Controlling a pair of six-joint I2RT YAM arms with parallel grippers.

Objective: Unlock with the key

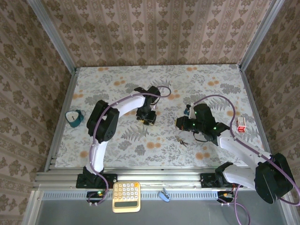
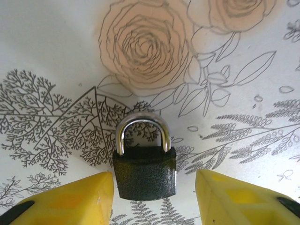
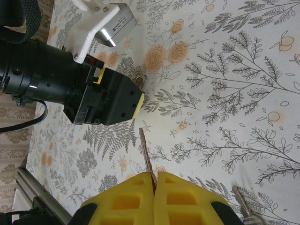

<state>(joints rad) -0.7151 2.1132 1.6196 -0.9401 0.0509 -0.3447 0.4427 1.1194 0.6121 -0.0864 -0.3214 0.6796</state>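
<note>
Progress: nothing unlocked yet; the padlock (image 2: 145, 171) has its shackle seated and the key (image 3: 145, 150) is not inserted.
Left gripper (image 2: 153, 183): yellow fingers spread either side of the padlock body, not clamped (one side shows a clear gap).
Right gripper (image 3: 154, 180): clenched on the key, blade poking out.
Padlock: flat on the floral table (image 2: 56, 47); dark pebbled body, bright rounded shackle.
Key: thin, flat metal.
</note>
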